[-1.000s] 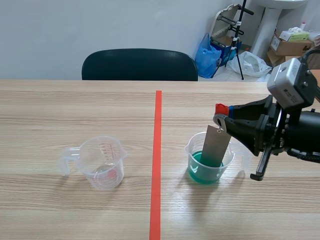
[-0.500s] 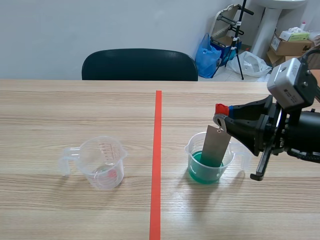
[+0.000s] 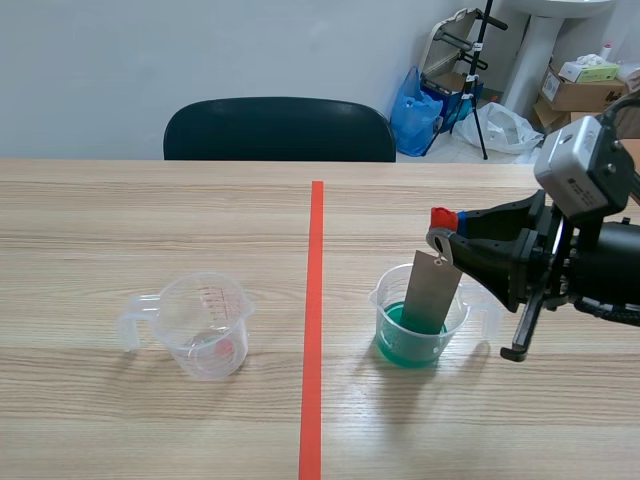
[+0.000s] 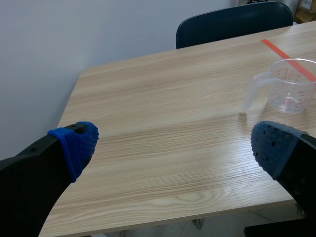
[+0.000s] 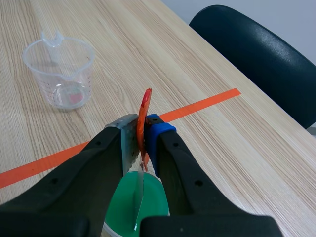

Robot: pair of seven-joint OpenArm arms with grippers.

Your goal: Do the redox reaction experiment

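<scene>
The grey metal plate (image 3: 432, 293) is hung from a red clip (image 3: 441, 216), which is pinched between the fingers of the right gripper (image 3: 445, 232). Its lower end is dipped in the measuring cup of green solution (image 3: 380, 295). Immersion is judged done; waiting and lifting out are judged left. The empty measuring cup (image 3: 205, 325) stands at 9 o'clock of it, across the tape line (image 3: 314, 300). The left gripper (image 4: 173, 143) is held wide apart, with nothing between its fingers.
</scene>
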